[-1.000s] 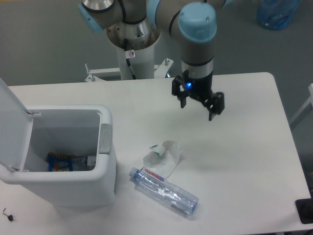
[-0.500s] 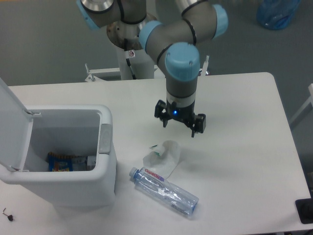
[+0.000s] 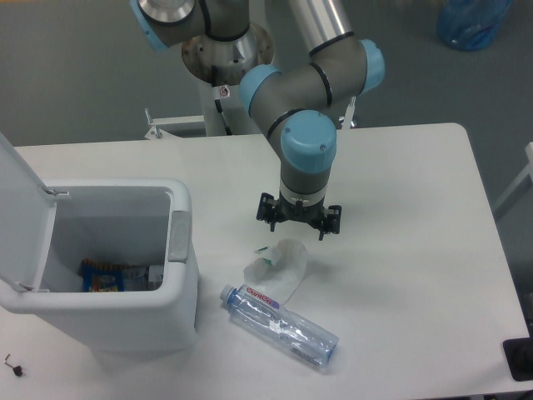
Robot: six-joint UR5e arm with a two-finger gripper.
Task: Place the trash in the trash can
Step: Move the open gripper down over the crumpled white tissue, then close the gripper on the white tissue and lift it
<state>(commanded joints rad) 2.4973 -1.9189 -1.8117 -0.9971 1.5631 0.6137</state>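
The clear crushed plastic bottle lies on the white tabletop, nearer than the jaws. The crumpled white paper wrapper lies just below the gripper, jaws spread, nothing held. Left, the white rectangular plastic bin stands lid-open. Judged: both items remain to be binned.

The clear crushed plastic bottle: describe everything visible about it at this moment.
The clear crushed plastic bottle lies on its side on the white table, blue cap toward the white rectangular plastic bin, red-and-white label near the neck. Its body is dented and looks empty. The crumpled white paper wrapper meets or overlaps its neck end. The end effector is not on it.
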